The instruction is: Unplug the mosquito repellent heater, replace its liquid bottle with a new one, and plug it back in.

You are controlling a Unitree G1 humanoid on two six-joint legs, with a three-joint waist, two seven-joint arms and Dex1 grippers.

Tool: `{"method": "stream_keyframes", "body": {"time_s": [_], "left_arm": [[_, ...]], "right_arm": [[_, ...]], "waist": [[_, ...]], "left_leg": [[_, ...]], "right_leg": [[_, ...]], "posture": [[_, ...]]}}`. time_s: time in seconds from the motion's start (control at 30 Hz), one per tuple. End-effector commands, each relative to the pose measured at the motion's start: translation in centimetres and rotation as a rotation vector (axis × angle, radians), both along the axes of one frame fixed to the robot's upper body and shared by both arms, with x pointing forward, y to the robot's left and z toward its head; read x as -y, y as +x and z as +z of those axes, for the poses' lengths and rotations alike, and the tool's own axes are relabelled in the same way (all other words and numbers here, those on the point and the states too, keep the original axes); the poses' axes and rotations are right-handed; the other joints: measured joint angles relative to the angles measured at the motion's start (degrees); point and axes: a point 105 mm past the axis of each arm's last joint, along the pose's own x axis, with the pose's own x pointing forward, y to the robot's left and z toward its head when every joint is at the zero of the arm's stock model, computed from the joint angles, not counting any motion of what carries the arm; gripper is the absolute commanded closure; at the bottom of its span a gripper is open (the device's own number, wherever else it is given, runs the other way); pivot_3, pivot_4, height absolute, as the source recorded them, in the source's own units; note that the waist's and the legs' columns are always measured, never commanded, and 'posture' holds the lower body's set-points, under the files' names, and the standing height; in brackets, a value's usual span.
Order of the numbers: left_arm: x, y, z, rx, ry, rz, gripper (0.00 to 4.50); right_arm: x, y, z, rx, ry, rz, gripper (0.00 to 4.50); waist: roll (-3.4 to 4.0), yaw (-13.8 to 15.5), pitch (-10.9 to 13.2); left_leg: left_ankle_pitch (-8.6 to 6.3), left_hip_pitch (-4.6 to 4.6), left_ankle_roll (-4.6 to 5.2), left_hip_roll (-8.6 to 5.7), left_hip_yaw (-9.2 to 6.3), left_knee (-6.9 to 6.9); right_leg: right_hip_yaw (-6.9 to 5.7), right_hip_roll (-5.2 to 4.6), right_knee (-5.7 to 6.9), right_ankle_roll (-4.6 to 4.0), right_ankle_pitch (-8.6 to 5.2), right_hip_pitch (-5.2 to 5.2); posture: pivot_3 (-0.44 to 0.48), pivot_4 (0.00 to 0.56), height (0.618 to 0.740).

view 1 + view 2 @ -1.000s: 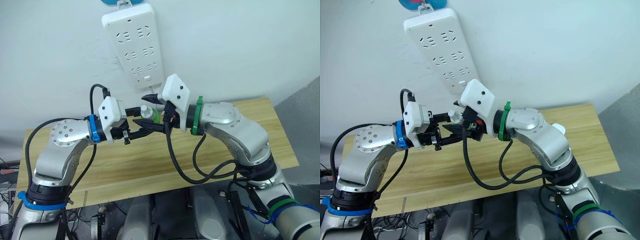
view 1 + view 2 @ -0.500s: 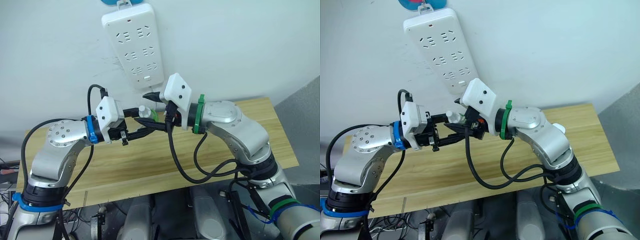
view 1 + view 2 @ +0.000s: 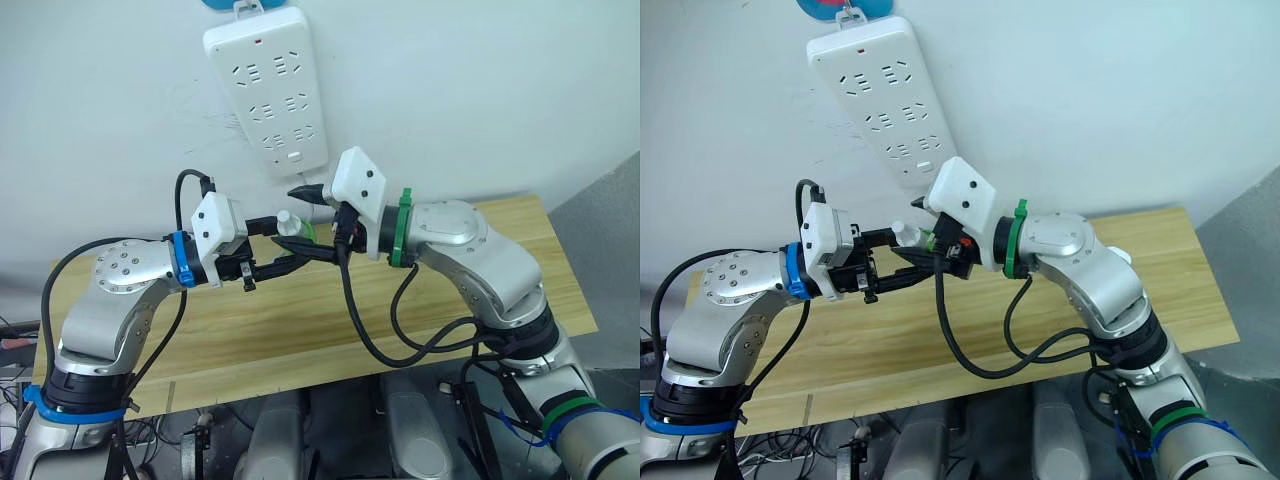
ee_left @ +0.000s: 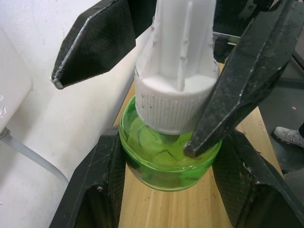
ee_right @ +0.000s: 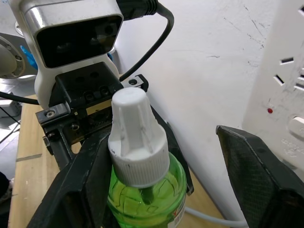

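A green liquid bottle (image 4: pixel 166 156) with a white ribbed cap (image 4: pixel 178 85) hangs in the air above the table. My left gripper (image 3: pixel 287 245) is shut on its glass body, one finger on each side. From the opposite side my right gripper (image 3: pixel 307 221) stands open around the cap. One right finger (image 4: pixel 237 80) touches the cap and the other (image 4: pixel 92 42) is well apart from it. A small rounded white piece (image 3: pixel 1119 257), perhaps the mosquito repellent heater, peeks out behind my right forearm on the table.
A long white power strip (image 3: pixel 268 85) hangs on the white wall just above and behind both grippers, its sockets empty. Its thin white cable (image 4: pixel 28 154) runs down the wall. The wooden table (image 3: pixel 300 320) lies below the arms.
Both arms have shifted only slightly. The bottle stays between the two grippers, still held by the left one.
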Motion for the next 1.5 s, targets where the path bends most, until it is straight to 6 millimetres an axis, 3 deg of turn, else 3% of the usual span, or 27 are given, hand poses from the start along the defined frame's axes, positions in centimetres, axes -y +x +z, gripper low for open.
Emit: {"method": "stream_keyframes", "body": {"time_s": [0.03, 0.07, 0.27, 0.33, 0.57, 0.83, 1.5], "left_arm": [[0.1, -0.6, 1.3, 0.055, -0.004, -0.021, 2.28], [0.1, -0.6, 1.3, 0.056, -0.004, -0.021, 2.28], [0.0, -0.5, 1.3, 0.057, -0.002, -0.019, 2.28], [0.0, -0.5, 1.3, 0.056, 0.0, -0.02, 2.28], [-0.1, -0.6, 1.3, 0.045, 0.003, -0.028, 2.28], [0.0, -1.5, 1.8, -0.005, -0.009, -0.13, 2.28], [0.6, -3.1, 1.9, -0.1, 0.039, -0.318, 2.28]], "right_arm": [[-0.1, -1.5, 0.7, 0.011, 0.021, 0.044, 1.03], [-0.1, -1.6, 0.5, 0.006, 0.018, 0.045, 1.03], [-0.1, -1.8, 0.4, -0.01, 0.012, 0.046, 3.01], [-0.1, -1.8, 0.5, -0.009, 0.013, 0.047, 3.4], [-0.2, -2.4, 0.5, -0.005, 0.007, 0.09, 3.4], [0.1, -4.9, -0.2, 0.017, -0.034, 0.326, 3.4], [0.7, -7.0, -1.0, 0.092, -0.121, 0.716, 3.4]], "waist": [[0.0, 0.0, 0.0], [0.0, 0.0, 0.0], [0.0, 0.0, 0.0], [0.0, 0.0, 0.0], [0.0, 0.0, 0.0], [0.0, 0.0, 0.0], [0.0, 0.1, 0.0]], "left_leg": [[0.0, 0.0, 0.0, 0.0, 0.0, 0.0], [0.0, 0.0, 0.0, 0.0, 0.0, 0.0], [0.0, 0.0, 0.0, 0.0, 0.0, 0.01], [0.0, 0.0, 0.0, 0.0, 0.01, 0.02], [0.0, 0.0, 0.0, 0.0, 0.01, 0.02], [0.0, 0.0, 0.01, 0.0, 0.01, 0.03], [-0.01, 0.01, 0.02, 0.0, -0.01, 0.04]], "right_leg": [[0.0, 0.0, 0.0, 0.0, 0.0, 0.0], [0.0, 0.0, 0.0, 0.0, 0.0, 0.0], [0.0, 0.0, 0.03, 0.0, 0.0, 0.0], [0.0, 0.0, 0.03, 0.0, 0.0, -0.01], [0.0, 0.0, 0.04, 0.0, 0.0, -0.01], [0.0, 0.0, 0.04, 0.0, 0.0, -0.01], [-0.01, 0.02, 0.06, 0.0, 0.0, 0.0]], "posture": [[-0.141, 0.343, 0.734], [-0.14, 0.344, 0.734], [-0.139, 0.345, 0.734], [-0.14, 0.348, 0.734], [-0.136, 0.351, 0.734], [-0.133, 0.361, 0.734], [-0.107, 0.39, 0.734]]}}
